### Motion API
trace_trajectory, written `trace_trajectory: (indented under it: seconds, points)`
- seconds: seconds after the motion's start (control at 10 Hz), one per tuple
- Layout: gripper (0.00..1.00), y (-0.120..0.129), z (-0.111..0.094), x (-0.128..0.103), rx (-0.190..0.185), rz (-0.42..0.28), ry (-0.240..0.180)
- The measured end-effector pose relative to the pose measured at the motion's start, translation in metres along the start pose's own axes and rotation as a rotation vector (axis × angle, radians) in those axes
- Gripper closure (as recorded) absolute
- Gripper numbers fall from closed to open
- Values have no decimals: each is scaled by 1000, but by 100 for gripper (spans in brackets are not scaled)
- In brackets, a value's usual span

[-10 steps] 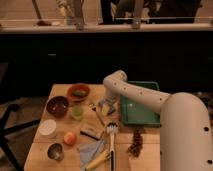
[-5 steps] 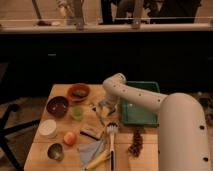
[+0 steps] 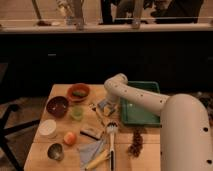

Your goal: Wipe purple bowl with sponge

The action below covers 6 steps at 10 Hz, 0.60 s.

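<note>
The purple bowl [image 3: 57,106] is dark and sits at the table's left side. A small rectangular sponge [image 3: 91,132] with a dark top lies flat near the table's middle, in front of the bowl and to its right. My gripper [image 3: 106,106] hangs from the white arm [image 3: 137,97] low over the table's middle, right of the bowl and behind the sponge. It is apart from both.
An orange bowl [image 3: 79,92] holding a green item stands behind. A green cup [image 3: 76,113], white cup [image 3: 48,128], orange fruit [image 3: 70,138], metal bowl [image 3: 55,151], brush [image 3: 111,129], blue cloth [image 3: 90,149], banana [image 3: 98,160] and green tray [image 3: 141,116] crowd the wooden table [image 3: 150,152].
The arm has dipped slightly, with the gripper staying over the table's middle. No object has moved.
</note>
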Motion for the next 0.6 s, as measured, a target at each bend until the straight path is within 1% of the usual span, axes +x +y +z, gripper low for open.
trace_trajectory:
  seconds: [0.1, 0.2, 0.3, 0.5, 0.6]
  points:
    - [83, 0, -2, -1, -1, -8, -8]
    - [93, 1, -6, -2, 0, -22, -22]
    - [99, 1, -18, -6, 7, -45, -41]
    - [100, 4, -41, -13, 23, -92, -69]
    - [100, 8, -55, -18, 34, -128, -89]
